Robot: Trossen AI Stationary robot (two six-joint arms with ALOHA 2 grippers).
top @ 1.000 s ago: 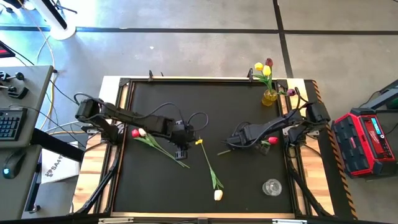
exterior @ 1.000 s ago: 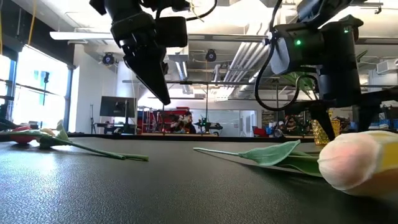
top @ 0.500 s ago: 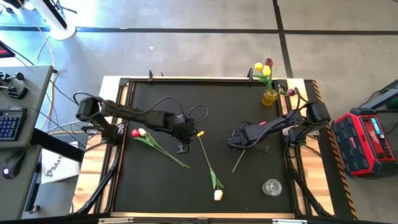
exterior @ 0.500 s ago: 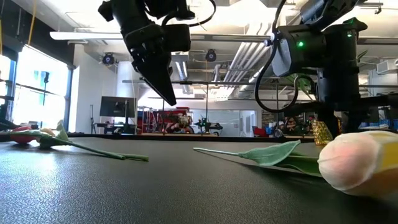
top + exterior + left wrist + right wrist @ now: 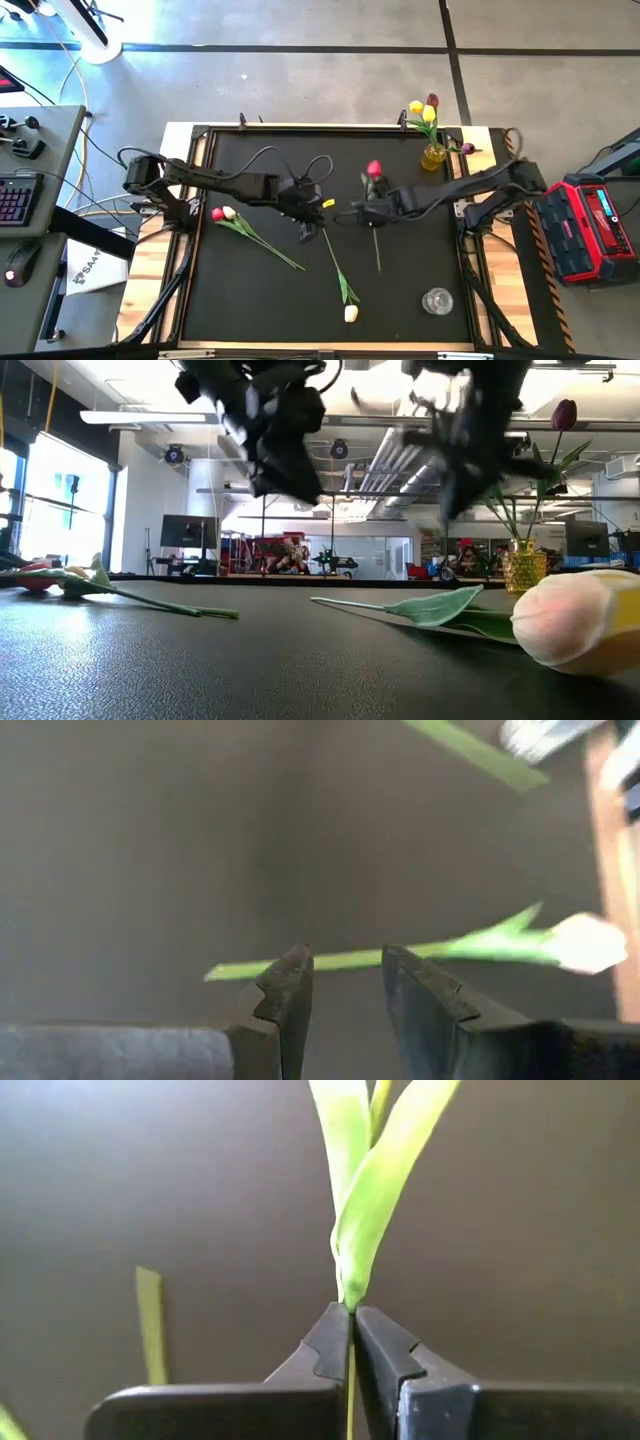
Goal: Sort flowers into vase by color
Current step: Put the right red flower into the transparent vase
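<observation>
Grey floor [image 5: 300,85] (black lines), bright window [image 5: 60,500].

Red case [image 5: 590,228], keyboard [image 5: 14,197], white box [image 5: 92,262].

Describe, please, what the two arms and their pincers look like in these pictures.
Both arms are dark and slim, built of jointed segments, with black cables looping loosely above them. The left pincer has two dark, matte fingers with stepped, notched inner edges on a grey base. The right pincer has the same dark fingers, tapering to narrow tips. Seen from overhead, the left arm carries a small yellow patch near its wrist.
</observation>
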